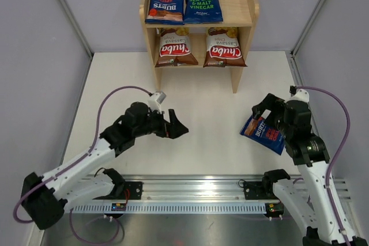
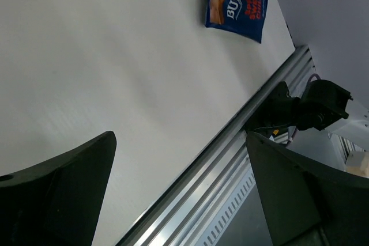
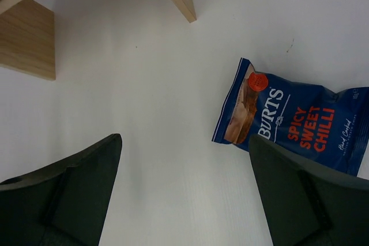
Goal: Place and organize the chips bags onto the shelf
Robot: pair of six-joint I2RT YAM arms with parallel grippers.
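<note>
One blue Burts bag (image 3: pixel 294 125) is left, lying flat on the table (image 1: pixel 202 102). It's off to one side of the right pincer (image 3: pixel 183 148), partly under one finger, not centred. That pincer is spread wide and holds nothing. The bag's long axis runs roughly finger to finger, so I'd guess it needs a wrist turn first. The left pincer (image 1: pixel 176 126) is also wide and empty, well apart from the bag. The shelf (image 1: pixel 237 4) sits ahead of the right pincer, with bare wood up top and open table between.

Three Burts bags (image 1: pixel 165 4) (image 1: pixel 203 4) (image 1: pixel 264 133), two Chuba bags (image 1: pixel 176 48) (image 1: pixel 223 47), one shelf (image 1: pixel 242 44)
</note>
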